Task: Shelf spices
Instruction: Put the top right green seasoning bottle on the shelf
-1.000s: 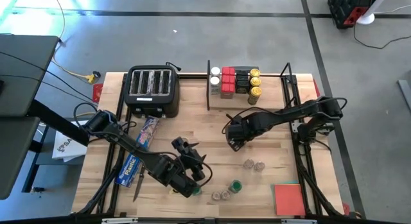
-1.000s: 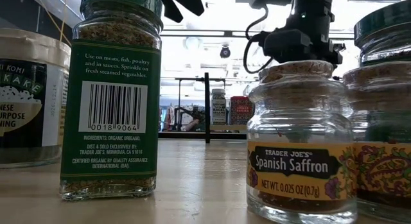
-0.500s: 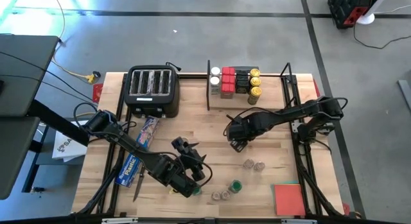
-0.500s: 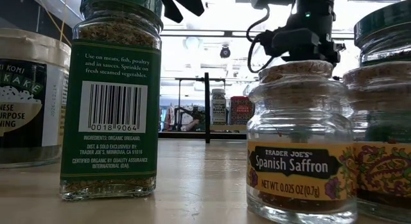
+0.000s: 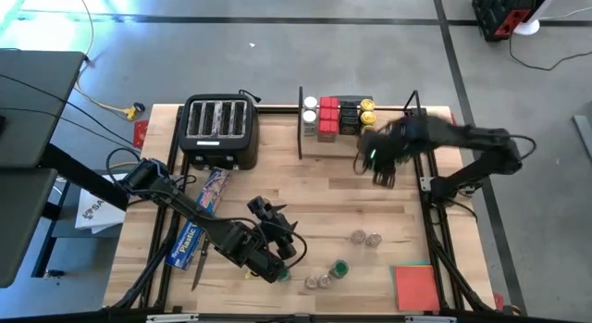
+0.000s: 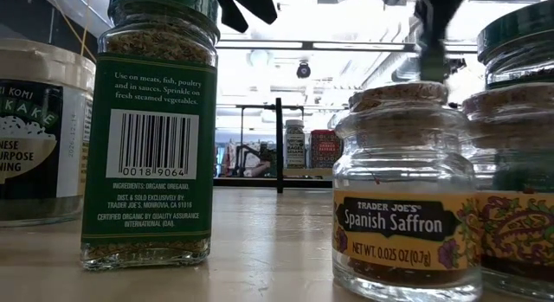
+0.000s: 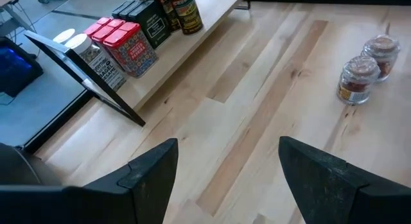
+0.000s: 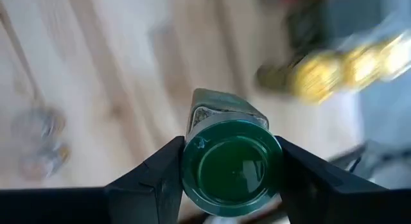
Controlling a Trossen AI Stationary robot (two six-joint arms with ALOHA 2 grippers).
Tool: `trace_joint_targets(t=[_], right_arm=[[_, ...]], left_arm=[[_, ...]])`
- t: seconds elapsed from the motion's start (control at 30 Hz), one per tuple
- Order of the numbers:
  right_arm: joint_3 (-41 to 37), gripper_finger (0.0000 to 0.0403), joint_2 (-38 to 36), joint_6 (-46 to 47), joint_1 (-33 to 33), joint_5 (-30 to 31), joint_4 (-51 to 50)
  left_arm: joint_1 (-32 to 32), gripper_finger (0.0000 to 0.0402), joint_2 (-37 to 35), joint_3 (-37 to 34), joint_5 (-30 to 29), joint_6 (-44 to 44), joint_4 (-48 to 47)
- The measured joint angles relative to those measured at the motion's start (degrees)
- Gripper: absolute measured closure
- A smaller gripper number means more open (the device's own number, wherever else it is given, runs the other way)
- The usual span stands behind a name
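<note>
Your green-lidded jar [image 8: 231,165] is clamped between the right gripper's [image 5: 381,158] fingers, off the table and just short of the shelf [image 5: 393,149]. A second ago that gripper was low over the middle of the board; it has since swung toward one o'clock, so I judge the pick done and the placing next.

On the shelf, the white-lidded jars [image 5: 310,110], red tins [image 5: 327,118], black boxes [image 5: 349,118] and yellow-lidded jars [image 5: 367,111] fill the stretch from twelve toward one o'clock. The bare board lies beyond them toward the black rod frame [image 5: 413,105], and that is your open room; mind the yellow lids close beside your path.

Left to shelve: two tiny clear jars [image 5: 365,238] at five o'clock and more small jars [image 5: 326,276] at six. The left gripper [image 5: 277,253] hangs open at seven o'clock, unmoved, near those jars, with the toaster [image 5: 220,130] at eleven.
</note>
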Motion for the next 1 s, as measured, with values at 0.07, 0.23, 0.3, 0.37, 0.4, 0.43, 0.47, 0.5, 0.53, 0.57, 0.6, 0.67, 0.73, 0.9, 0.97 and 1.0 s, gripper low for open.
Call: trace_joint_targets(t=[0.07, 0.23, 0.3, 0.37, 0.4, 0.43, 0.47, 0.5, 0.53, 0.57, 0.6, 0.67, 0.73, 0.9, 0.97, 1.0], right_arm=[[3.87, 0.0210, -1.47, -7.30, -4.08, 0.24, 0.87], [12.10, 0.0210, -1.14, -24.41, -16.77, 1.53, 0.43], [13.95, 0.0210, -0.24, -30.68, -21.33, 1.70, 0.14], [14.95, 0.0210, 1.07, -38.12, -25.80, 1.56, 0.11], [15.02, 0.0210, 1.63, -42.88, -27.64, 1.10, 0.31], [14.65, 0.0210, 2.10, -48.62, -29.32, 0.43, 0.35], [14.08, 0.0210, 2.48, -53.65, -30.80, -0.08, 0.21], [13.43, 0.0210, 2.89, -57.44, -32.32, -0.52, 0.11], [12.94, 0.0210, 3.34, -60.44, -33.81, -1.38, 0.17], [12.42, 0.0210, 3.77, -63.43, -35.41, -2.47, 0.50], [11.94, 0.0210, 4.32, -65.80, -36.93, -3.25, 0.69], [11.03, 0.0210, 5.53, -68.55, -40.03, -4.04, 0.83], [10.23, 0.0210, 6.66, -69.32, -43.59, -5.90, 1.65], [7.64, 0.0210, 9.98, -66.00, -50.30, -9.94, 3.20], [7.64, 0.0210, 11.55, -64.02, -50.95, -9.95, 3.05], [7.64, 0.0210, 12.19, -63.26, -50.99, -10.00, 2.52]], left_arm=[[0.25, 0.0135, 0.00, 0.00, 0.02, 0.06, 0.10], [0.64, 0.0135, 0.00, 0.04, 0.03, 0.11, 0.48], [0.80, 0.0135, 0.00, 0.04, 0.23, 0.11, 0.49], [1.10, 0.0135, 0.00, 0.04, 0.31, 0.11, 0.49], [1.18, 0.0135, 0.00, 0.04, 0.30, 0.12, 0.49], [1.19, 0.0135, 0.00, 0.04, 0.30, 0.11, 0.49], [1.19, 0.0135, 0.00, 0.04, 0.32, 0.11, 0.48], [1.26, 0.0135, 0.00, 0.04, 0.43, 0.11, 0.52], [1.39, 0.0135, 0.00, 0.04, 0.54, 0.13, 0.60], [1.41, 0.0135, 0.00, 0.04, 0.58, 0.13, 0.69], [1.41, 0.0135, 0.00, 0.04, 0.58, 0.13, 0.72], [1.42, 0.0135, 0.00, 0.04, 0.87, 0.13, 0.70], [1.50, 0.0135, 0.00, 0.04, 1.45, 0.14, 0.73], [1.58, 0.0135, 0.00, 0.04, 1.52, 0.19, 0.74], [1.76, 0.0135, 0.00, 0.04, 1.52, 0.24, 0.72], [1.90, 0.0135, 0.00, 0.04, 1.46, 0.26, 0.74]])
